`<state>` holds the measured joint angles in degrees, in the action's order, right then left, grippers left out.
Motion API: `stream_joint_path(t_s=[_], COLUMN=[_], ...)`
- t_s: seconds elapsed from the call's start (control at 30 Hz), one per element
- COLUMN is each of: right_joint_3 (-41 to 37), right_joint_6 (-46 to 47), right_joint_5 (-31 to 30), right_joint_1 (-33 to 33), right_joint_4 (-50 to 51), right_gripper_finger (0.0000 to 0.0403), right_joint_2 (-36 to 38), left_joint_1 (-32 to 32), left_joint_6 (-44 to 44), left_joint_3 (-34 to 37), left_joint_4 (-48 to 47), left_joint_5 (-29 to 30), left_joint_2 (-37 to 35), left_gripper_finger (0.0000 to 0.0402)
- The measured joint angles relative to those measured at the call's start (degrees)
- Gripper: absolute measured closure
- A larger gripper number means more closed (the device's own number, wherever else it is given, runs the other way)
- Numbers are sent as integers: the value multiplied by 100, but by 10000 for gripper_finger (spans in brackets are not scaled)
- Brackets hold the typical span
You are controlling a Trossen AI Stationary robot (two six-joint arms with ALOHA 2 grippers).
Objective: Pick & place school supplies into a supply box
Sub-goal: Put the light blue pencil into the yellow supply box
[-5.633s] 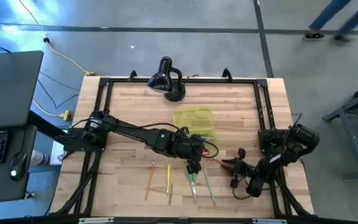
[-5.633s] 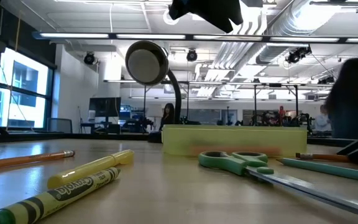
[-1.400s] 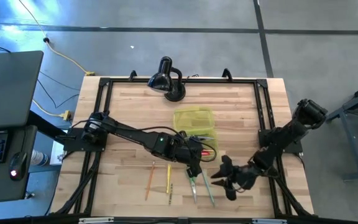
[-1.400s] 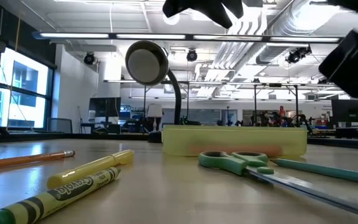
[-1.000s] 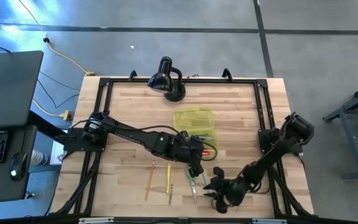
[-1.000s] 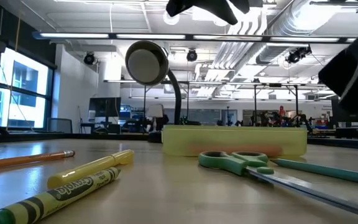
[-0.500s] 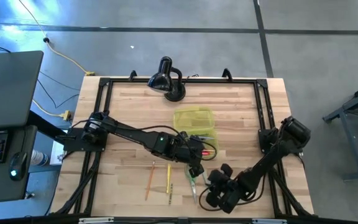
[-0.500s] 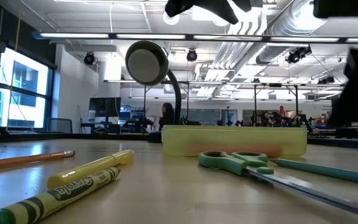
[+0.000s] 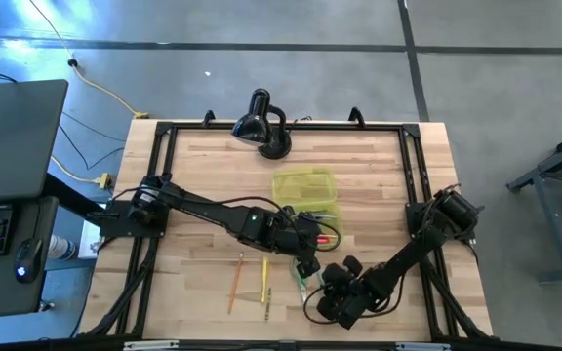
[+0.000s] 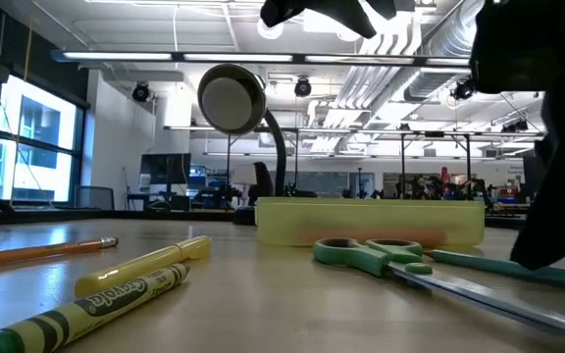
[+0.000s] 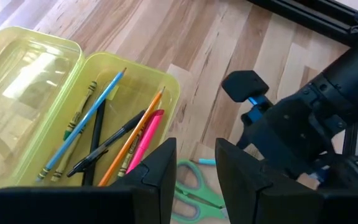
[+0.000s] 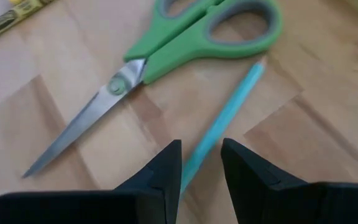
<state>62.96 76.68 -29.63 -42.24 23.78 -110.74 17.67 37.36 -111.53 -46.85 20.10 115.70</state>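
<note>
The supply box (image 9: 307, 193) lies open at mid-table, with several pens and pencils in its tray (image 11: 126, 124) and its lid (image 11: 23, 93) beside it. Green-handled scissors (image 12: 185, 43) and a teal pencil (image 12: 229, 112) lie flat near the front edge. My right gripper (image 12: 201, 144) is open, low over them and pointing down. Its fingers stand on either side of the pencil's near part. My left gripper (image 11: 196, 168) hangs open and empty above the scissors, just in front of the box. Yellow crayons (image 9: 264, 279) and an orange pencil (image 9: 234, 283) lie on the table to the left.
A black desk lamp (image 9: 261, 122) stands at the far edge behind the box. A black frame (image 9: 413, 175) runs around the table. In the low view the right arm's dark bulk (image 10: 547, 147) fills the right side. Bare wood lies left of the crayons.
My right gripper has moved toward the table's left along the front edge and risen a little. Its wrist has rolled and tipped, so its fingers now straddle the teal pencil beside the scissors. An orange pencil has gone from beside the teal one.
</note>
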Motion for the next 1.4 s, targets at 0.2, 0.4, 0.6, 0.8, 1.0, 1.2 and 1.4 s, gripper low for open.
stream_joint_path(t_s=[0.2, 0.4, 0.6, 0.8, 1.0, 1.2, 1.4], right_joint_3=[9, 8, -2, 2, 9, -15, -28], right_joint_6=[-465, -1261, -2775, -3338, -2971, -1396, -170], right_joint_5=[-50, 5, 12, 121, 360, -60, -882], right_joint_1=[52, 22, -22, -22, -59, -307, -492], right_joint_4=[328, 466, 464, 446, 560, 758, 795], right_gripper_finger=[305, 305, 305, 305, 305, 305, 305], right_joint_2=[-17, -18, -26, -26, -17, -30, -55], left_joint_1=[0, 0, 0, 0, 0, -2, 0], left_joint_6=[0, 0, -2, -2, -2, 0, -2], left_joint_3=[0, 0, 0, 0, 0, 0, 0], left_joint_4=[-7, -45, -46, -46, -46, -93, -94], left_joint_5=[-2, -2, -2, 0, 0, -2, 0], left_joint_2=[0, 0, 0, 0, 0, 0, 0], left_gripper_finger=[259, 259, 259, 259, 259, 259, 259])
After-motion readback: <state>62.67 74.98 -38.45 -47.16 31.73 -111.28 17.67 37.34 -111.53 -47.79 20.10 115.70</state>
